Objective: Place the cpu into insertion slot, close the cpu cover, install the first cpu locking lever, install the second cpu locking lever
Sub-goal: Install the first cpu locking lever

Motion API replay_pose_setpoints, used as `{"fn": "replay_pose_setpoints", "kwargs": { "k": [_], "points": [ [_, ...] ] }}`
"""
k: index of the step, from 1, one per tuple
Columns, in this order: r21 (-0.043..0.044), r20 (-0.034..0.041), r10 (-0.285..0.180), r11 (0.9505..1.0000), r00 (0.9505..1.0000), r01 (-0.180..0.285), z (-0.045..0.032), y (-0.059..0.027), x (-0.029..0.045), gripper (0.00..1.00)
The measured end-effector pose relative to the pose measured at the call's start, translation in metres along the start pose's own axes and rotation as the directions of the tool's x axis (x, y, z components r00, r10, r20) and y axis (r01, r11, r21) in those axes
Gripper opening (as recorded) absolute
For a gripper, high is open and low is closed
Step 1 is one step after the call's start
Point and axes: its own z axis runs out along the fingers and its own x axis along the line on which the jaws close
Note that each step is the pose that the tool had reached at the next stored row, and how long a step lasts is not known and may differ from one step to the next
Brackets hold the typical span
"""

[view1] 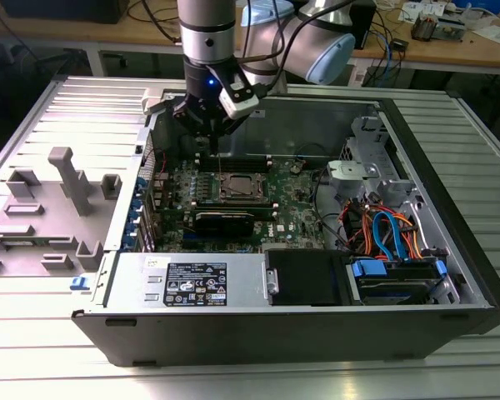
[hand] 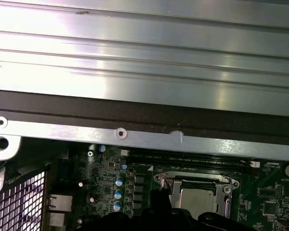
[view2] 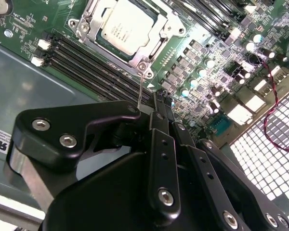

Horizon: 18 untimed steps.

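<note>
Pincer (view2: 156,103) pressed together around thin locking lever (view2: 140,89) just beyond cpu (view2: 126,26); risk: wire slipping, scraping socket.

One robot arm (view1: 208,33) carried one tool (view1: 210,137) over one open computer case (view1: 258,333). Inside sat one green motherboard (view1: 296,212) with one insertion slot (view1: 238,188), one cpu (view2: 126,28) seated in it and one cpu cover (view2: 156,45) framing it. One black drive box (view1: 304,277) lay nearby. Four long black memory slots (view2: 94,72) ran alongside in the second wrist view.
</note>
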Motion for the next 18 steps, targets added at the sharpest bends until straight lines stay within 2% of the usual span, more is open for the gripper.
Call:
{"fn": "replay_pose_setpoints", "kwargs": {
  "k": [18],
  "points": [
    [-0.0001,0.0,0.0,1.0,1.0,0.0,0.0004,-0.0013,-0.0141,0.11]
  ]
}}
